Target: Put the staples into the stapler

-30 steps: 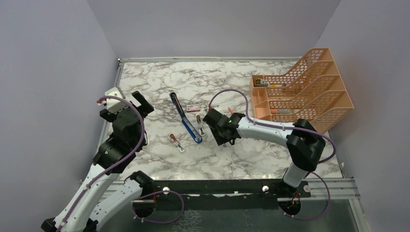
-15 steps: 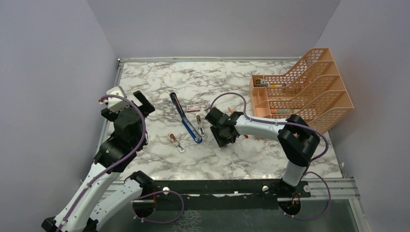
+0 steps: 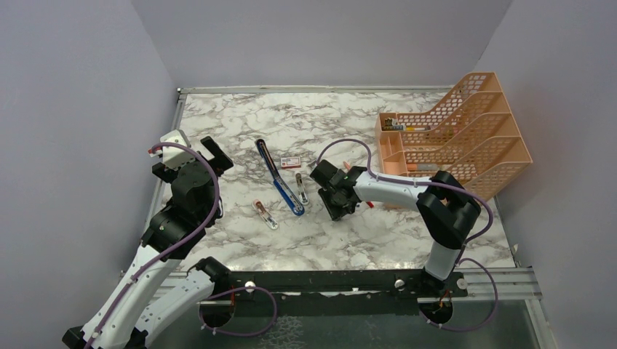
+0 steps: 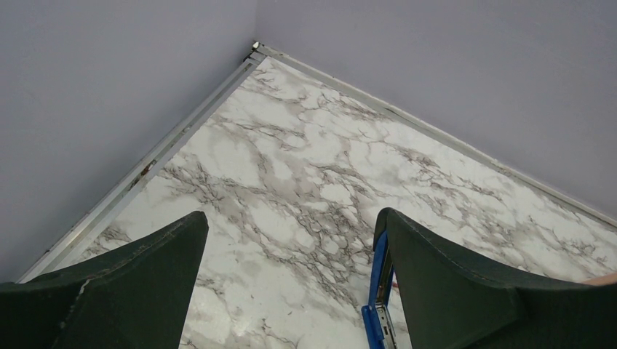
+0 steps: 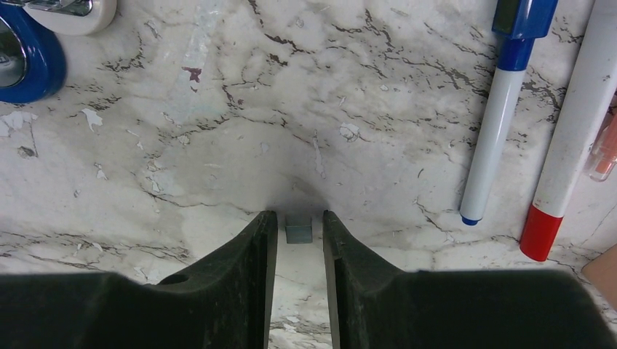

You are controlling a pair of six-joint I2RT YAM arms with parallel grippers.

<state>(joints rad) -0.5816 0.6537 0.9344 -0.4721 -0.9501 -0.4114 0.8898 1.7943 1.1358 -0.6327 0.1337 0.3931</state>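
Observation:
The blue stapler (image 3: 280, 179) lies opened out flat at the middle of the marble table, and its blue end (image 4: 378, 294) shows beside my left gripper's right finger. The red-and-white staples box (image 3: 289, 161) sits just right of it. A short grey strip of staples (image 5: 298, 231) lies on the table between the fingertips of my right gripper (image 5: 300, 218). Its jaws stand narrow around the strip, with a thin gap on each side. My left gripper (image 4: 291, 225) hovers wide open over bare marble at the left, holding nothing.
A blue-capped pen (image 5: 500, 109) and a red-capped pen (image 5: 575, 123) lie right of my right gripper. An orange mesh file rack (image 3: 455, 138) stands at the back right. Two small objects (image 3: 300, 187) (image 3: 265, 214) lie beside the stapler.
My right gripper's jaws have narrowed around the staple strip, and the right forearm has shifted slightly. The left arm has not moved.

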